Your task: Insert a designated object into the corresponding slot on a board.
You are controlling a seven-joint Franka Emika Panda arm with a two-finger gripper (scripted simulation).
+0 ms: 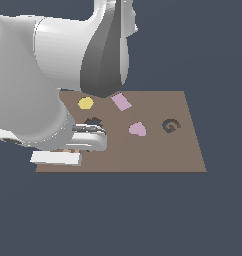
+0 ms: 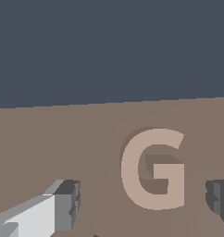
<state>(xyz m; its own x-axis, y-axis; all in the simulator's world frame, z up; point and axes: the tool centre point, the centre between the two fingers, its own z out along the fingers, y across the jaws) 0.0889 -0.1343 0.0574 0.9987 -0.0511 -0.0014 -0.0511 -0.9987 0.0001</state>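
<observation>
The light-tan G-shaped spiral piece (image 2: pixel 153 169) lies flat on the brown board (image 2: pixel 49 139) in the wrist view. My gripper (image 2: pixel 142 203) is open around it, with one finger (image 2: pixel 65 206) well off to one side and the other finger (image 2: pixel 220 201) close to the piece. No finger touches it. In the exterior view the gripper (image 1: pixel 68 150) is low over the board's (image 1: pixel 158 155) near corner on the exterior view's left, and the arm hides the piece. The dark spiral slot (image 1: pixel 170 125) is toward the exterior view's right, empty.
On the board are a yellow hexagon (image 1: pixel 85 103), a pink rectangle (image 1: pixel 121 102), a pink heart-like piece (image 1: pixel 137 129) and a dark blue cross cut-out (image 1: pixel 93 121), partly hidden by the arm. The bulky white arm (image 1: pixel 38 75) covers the exterior view's left.
</observation>
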